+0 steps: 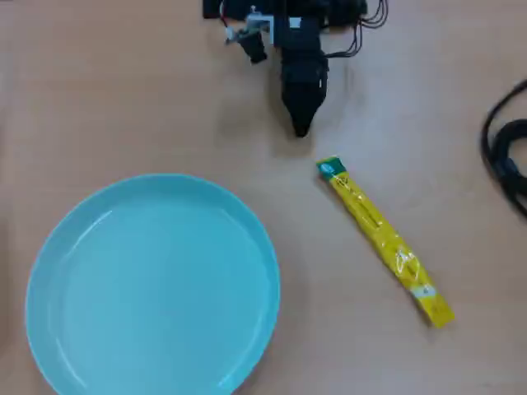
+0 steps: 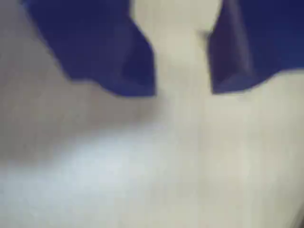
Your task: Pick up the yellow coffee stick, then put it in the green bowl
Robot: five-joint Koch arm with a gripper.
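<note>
The yellow coffee stick (image 1: 383,239) lies flat on the wooden table, slanting from its green end at upper left to lower right. The green bowl (image 1: 58,247), a wide turquoise dish, sits empty at lower left. My gripper (image 1: 300,125) is at the top centre of the overhead view, pointing down the picture, its tip a short way above the stick's green end and apart from it. In the wrist view the gripper (image 2: 183,90) shows two blurred blue jaws with a bare gap between them, holding nothing. Stick and bowl are out of the wrist view.
Black cables (image 1: 506,148) lie at the right edge of the table. The arm's base and wiring (image 1: 288,12) fill the top centre. Bare table lies between the bowl and the stick.
</note>
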